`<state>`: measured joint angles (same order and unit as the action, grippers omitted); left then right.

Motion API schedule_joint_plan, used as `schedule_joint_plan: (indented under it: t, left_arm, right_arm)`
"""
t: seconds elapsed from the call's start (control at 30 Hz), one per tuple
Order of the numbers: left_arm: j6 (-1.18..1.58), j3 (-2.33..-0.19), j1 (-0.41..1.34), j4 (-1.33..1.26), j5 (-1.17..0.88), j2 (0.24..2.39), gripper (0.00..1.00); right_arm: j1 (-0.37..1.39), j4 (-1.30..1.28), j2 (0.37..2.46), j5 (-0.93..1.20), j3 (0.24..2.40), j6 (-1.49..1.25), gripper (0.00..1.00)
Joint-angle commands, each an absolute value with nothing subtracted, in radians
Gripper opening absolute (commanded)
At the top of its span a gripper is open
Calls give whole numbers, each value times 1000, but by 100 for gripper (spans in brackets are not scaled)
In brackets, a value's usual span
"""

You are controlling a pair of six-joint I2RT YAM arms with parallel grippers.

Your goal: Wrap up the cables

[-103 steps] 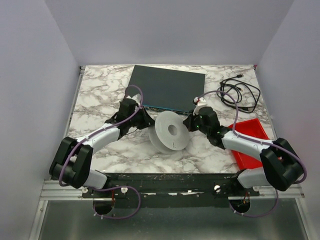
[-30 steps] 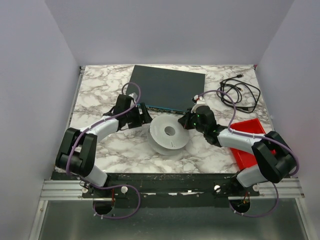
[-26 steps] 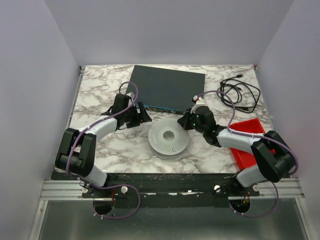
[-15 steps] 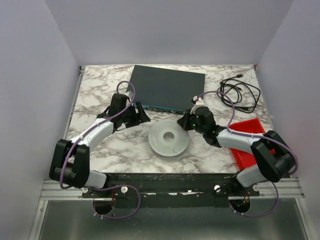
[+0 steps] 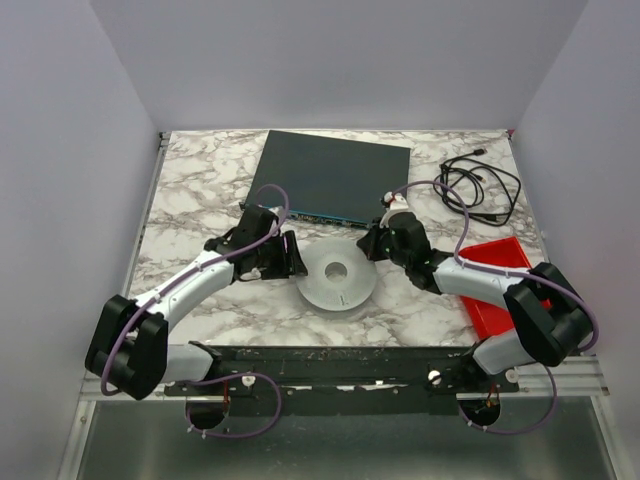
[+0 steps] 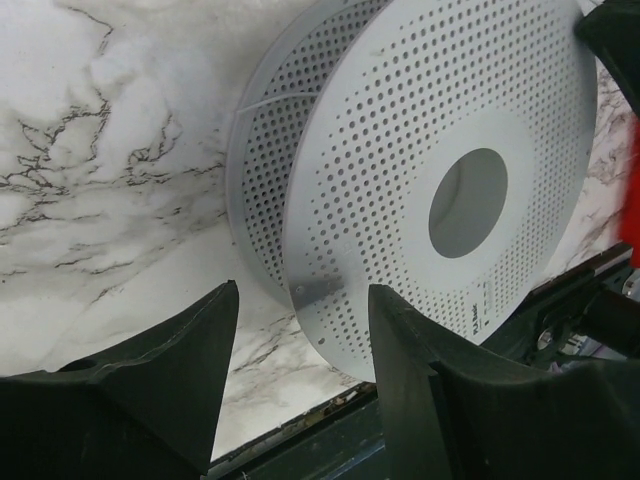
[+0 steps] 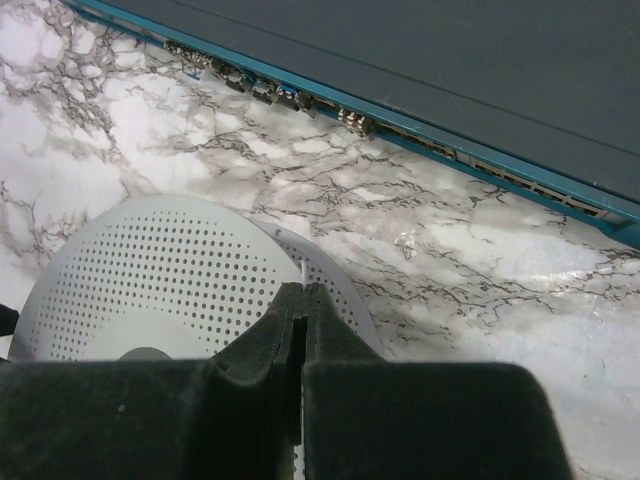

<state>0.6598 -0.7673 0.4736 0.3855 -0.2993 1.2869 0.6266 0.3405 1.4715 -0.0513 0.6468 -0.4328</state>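
White plastic spool (image 5: 338, 277) flat by the table's (image 5: 200, 180) near edge, midway along. At its left rim, left gripper (image 6: 302, 290) half-wide, straddling the flange, arm low and outstretched. Just beyond, right gripper (image 7: 302, 290) pinched on the hair-thin cable (image 7: 301, 268), running straight from fingertips to spool rim.

Marble-patterned table (image 5: 190, 180) carrying a dark flat box (image 5: 335, 170) at centre back, teal port-lined front edge (image 7: 350, 120) facing near side; white perforated spool (image 5: 345, 292) lying flat just before it; loose black cords (image 5: 480, 190) far right; red tray (image 5: 510, 255) near right.
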Motion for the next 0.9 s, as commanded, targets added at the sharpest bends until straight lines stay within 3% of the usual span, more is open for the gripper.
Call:
schedule_joint_plan:
  t: [0.0, 0.1, 0.23, 0.47, 0.87]
  left_arm:
    - [694, -743, 479, 387, -301, 1300, 56]
    - [716, -714, 480, 313, -363, 1309, 55]
    - [742, -709, 478, 253, -404, 1360, 43]
    - [754, -760, 464, 242, -375, 1425, 0]
    - [703, -901, 417, 390, -209, 1499, 0]
  right_arm:
    - [626, 259, 1463, -106, 647, -406, 1]
    - [627, 261, 1460, -108, 641, -406, 1]
    - [626, 267, 1457, -106, 633, -404, 1]
    - [624, 268, 1439, -124, 603, -396, 1]
    - [598, 245, 1394, -154, 553, -386, 1]
